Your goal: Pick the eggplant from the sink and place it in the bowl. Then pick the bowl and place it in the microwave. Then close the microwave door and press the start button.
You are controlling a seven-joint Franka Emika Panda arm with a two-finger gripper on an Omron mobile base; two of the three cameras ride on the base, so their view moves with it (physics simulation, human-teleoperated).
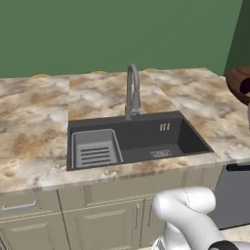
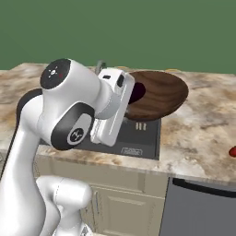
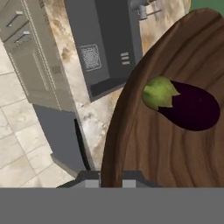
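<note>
My arm is folded high, wrist over the right end of the sink (image 1: 136, 139), hand angled down along the bowl (image 2: 156, 94). Fingers (image 3: 110, 180) pinch the bowl's rim, bowl lifted off the table (image 1: 34, 112) and tilted, above the sink's right edge. Eggplant (image 3: 188, 105) lies inside the bowl, long axis running across the bowl floor in hand view, green stem end toward the sink side, dark blunt end away from it. Faucet (image 1: 132, 90) stands behind the sink.
</note>
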